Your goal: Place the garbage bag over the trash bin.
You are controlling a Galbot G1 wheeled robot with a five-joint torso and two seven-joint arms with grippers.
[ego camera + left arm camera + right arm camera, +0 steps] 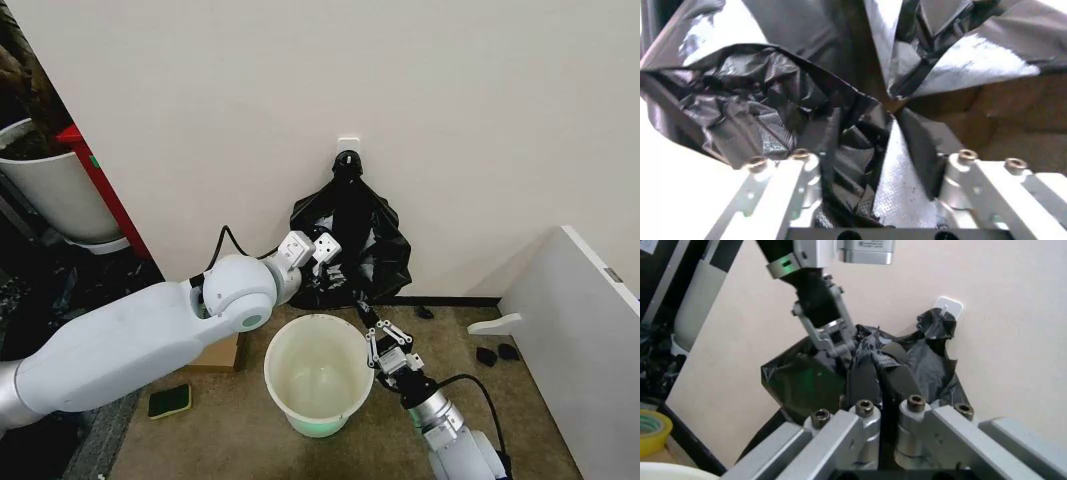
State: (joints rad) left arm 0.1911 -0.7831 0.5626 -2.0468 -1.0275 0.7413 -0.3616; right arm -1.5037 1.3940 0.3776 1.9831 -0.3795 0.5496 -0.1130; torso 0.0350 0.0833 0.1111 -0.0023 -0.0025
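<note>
Head view: the bag (350, 235) hangs from a wall hook (347, 158) behind the bin (318, 372). The right (362, 308) gripper is clenched on its film; the left is still closing. Best to spread the mouth wide before lowering it over the bin's rim.

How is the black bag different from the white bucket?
The garbage bag is black and crinkly; the trash bin is white and smooth. The bag hangs from a wall hook; the bin stands open on the floor. Both are by the wall. The left gripper and right gripper are at the bag.
</note>
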